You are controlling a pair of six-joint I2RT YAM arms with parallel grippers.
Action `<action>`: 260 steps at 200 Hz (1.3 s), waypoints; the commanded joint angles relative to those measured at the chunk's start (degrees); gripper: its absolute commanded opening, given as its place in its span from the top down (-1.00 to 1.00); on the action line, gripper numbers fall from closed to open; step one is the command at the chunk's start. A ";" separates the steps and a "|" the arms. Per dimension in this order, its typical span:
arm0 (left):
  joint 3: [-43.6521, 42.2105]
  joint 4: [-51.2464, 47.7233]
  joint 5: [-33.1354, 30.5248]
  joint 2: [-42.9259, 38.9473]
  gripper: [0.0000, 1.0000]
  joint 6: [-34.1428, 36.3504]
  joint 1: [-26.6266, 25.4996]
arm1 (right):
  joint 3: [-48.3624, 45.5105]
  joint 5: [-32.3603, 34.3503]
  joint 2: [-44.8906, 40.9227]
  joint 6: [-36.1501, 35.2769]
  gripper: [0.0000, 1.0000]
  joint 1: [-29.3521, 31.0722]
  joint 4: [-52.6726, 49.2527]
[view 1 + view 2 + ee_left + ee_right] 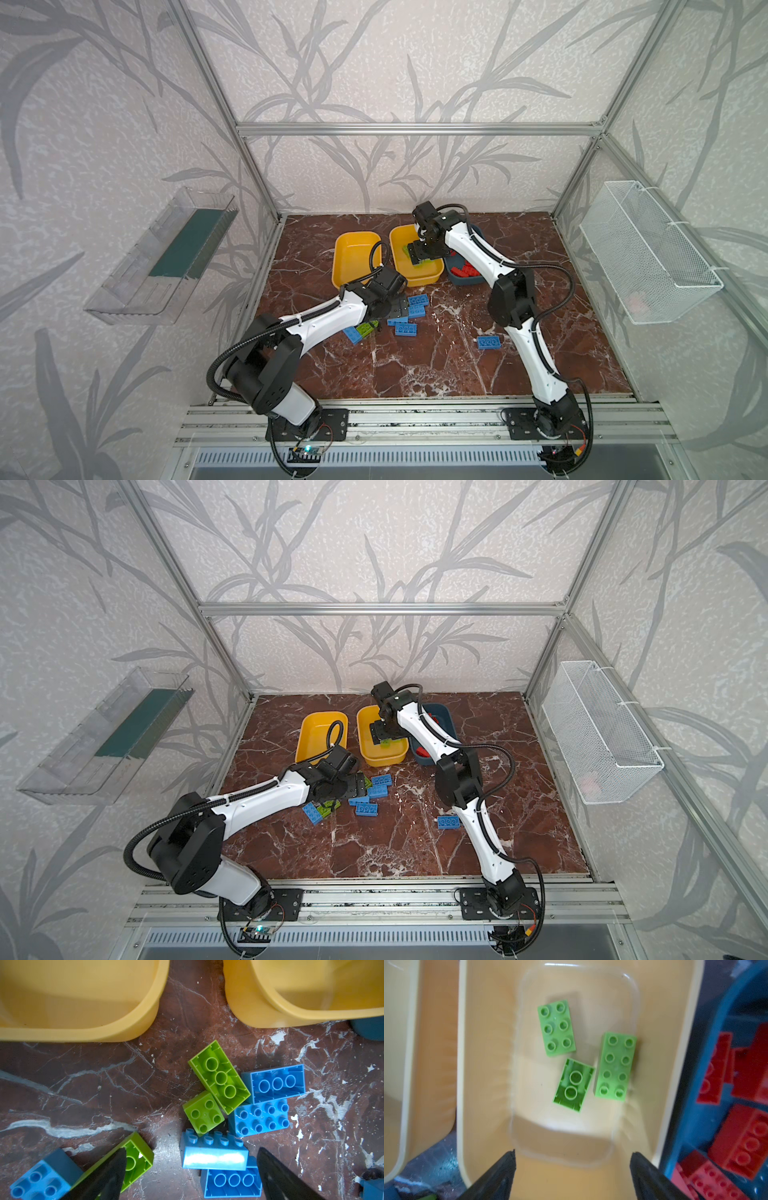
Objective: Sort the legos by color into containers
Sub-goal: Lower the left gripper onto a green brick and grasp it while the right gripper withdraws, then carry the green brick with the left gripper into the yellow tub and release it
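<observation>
R gripper point(573, 1154) first: jaws wide, nothing between them, hanging over the middle yellow tub point(477, 1084). Three green bricks point(574, 1084) lie on its floor, one studs-down, so I read this as the green tub & the drop as done. Right beside it the teal tub point(724, 1012) holds the red bricks point(745, 1140) in a heap; no red on the table point(436, 365) that I can see.

L gripper point(192, 1151): also spread wide, empty, low over the loose pile, fingers either side of a blue brick point(214, 1153) lying on its side. Reckon a green one's my next pick, but it's crowded. A small green square point(202, 1114) touches the blue one, a long green one point(219, 1077) lies studs-down against that, and a third green point(137, 1159) sits right by one finger. Closing here could drag a neighbour, so I'd go slow.

Left yellow tub point(353, 257) is bare, prob. kept for blue. A lone blue brick point(488, 342) lies well apart from the pile, nearer the R arm, so that arm's job.

Approx. halfway: reds in, greens partly in, blues all out.
</observation>
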 commanded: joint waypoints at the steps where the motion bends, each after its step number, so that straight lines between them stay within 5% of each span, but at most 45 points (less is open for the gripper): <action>1: 1.66 -0.49 0.06 0.41 -0.92 -0.52 0.31 | -11.63 -0.18 -13.76 0.89 -0.79 0.17 6.33; 62: 6.30 -0.29 -2.07 6.53 -0.82 -2.65 0.29 | -54.27 1.36 -47.44 3.47 -0.98 0.15 22.89; 89: 8.81 -0.73 -4.35 10.19 -0.78 -2.56 0.30 | -65.30 1.95 -58.76 4.75 -0.98 0.20 24.37; 136: 12.76 -0.77 -5.98 16.29 -0.70 -3.00 0.47 | -71.42 1.93 -69.37 4.22 -0.98 0.20 22.08; 206: 15.90 -1.15 -6.64 20.83 -0.61 -2.92 0.97 | -73.25 1.42 -72.44 3.32 -0.98 0.20 21.98; 260: 15.82 -0.91 -4.96 22.54 -0.25 -2.83 1.11 | -74.40 3.06 -74.07 2.86 -0.98 0.14 21.31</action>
